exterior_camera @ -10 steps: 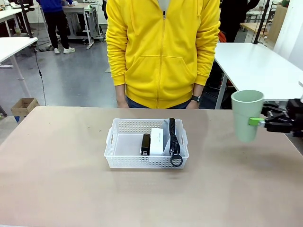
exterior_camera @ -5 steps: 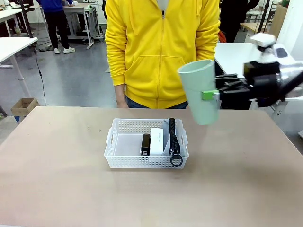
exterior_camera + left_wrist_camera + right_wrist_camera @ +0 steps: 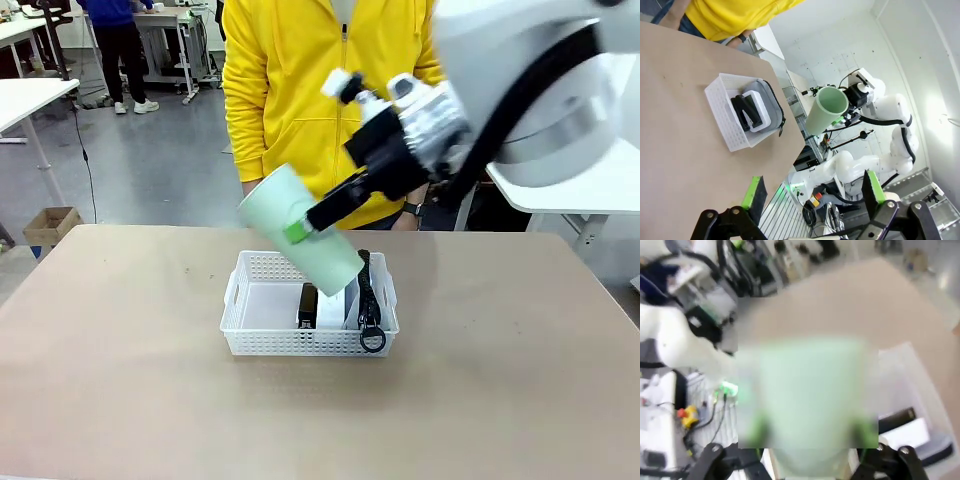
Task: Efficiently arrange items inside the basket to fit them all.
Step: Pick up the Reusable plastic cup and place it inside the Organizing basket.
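Holding cup (image 3: 300,236) tilted over basket (image 3: 308,343), R gripper (image 3: 300,229) clamped on its side.

Table (image 3: 120,400) w/ basket mid, person (image 3: 340,100) behind far edge. Cup in air, mouth up-left, base low over basket's right half. Inside: pouch (image 3: 366,296) along right wall, box (image 3: 330,310) beside it, stapler (image 3: 307,305) left of box; left part bare. L gripper (image 3: 812,192) off to the side, jaws wide apart, nothing betw. them.

Robotics lab, white worktables (image 3: 25,95), cables, bare grey floor (image 3: 160,170)
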Controlling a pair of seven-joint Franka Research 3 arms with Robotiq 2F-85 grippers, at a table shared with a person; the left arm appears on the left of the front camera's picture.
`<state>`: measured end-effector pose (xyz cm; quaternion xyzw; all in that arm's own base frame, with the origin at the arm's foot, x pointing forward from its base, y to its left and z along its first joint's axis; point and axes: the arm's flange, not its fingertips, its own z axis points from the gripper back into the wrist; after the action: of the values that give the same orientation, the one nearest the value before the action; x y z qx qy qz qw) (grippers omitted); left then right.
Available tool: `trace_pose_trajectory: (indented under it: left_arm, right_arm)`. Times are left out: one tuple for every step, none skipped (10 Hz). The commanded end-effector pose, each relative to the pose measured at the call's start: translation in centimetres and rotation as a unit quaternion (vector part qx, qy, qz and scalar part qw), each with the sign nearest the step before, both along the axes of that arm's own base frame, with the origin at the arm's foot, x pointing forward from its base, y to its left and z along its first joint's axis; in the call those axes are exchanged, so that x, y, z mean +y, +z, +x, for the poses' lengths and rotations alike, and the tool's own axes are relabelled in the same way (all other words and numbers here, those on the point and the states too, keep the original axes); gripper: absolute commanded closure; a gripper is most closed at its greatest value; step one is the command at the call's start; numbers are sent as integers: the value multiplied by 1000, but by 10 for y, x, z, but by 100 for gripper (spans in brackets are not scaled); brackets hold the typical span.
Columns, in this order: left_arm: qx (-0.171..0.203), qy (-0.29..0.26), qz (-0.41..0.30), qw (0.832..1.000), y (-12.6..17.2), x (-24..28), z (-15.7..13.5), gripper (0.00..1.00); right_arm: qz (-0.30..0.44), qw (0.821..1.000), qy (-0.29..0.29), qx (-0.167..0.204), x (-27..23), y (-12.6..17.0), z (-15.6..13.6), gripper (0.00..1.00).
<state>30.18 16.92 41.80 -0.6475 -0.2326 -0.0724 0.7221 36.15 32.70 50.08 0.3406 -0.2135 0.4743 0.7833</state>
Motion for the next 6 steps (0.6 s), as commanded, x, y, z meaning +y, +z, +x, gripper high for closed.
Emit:
trace_pose_trajectory:
  left_arm:
    - [3,6,-4,1000,3,-2,-1,0]
    - [3,6,-4,1000,3,-2,-1,0]
    - [3,6,-4,1000,3,-2,-1,0]
    - [3,6,-4,1000,3,-2,-1,0]
    - [3,6,-4,1000,3,-2,-1,0]
    - [3,6,-4,1000,3,-2,-1,0]
  right_arm:
    - [-69,996,-20,50,25,4,32,15]
    - [-104,992,-44,64,39,-4,37,15]
    - [-127,987,-65,68,48,-10,43,15]
    - [-122,989,-68,43,51,-15,52,15]
    - [-123,991,16,-49,45,-18,66,15]
    - [-121,990,-52,54,38,-26,42,15]
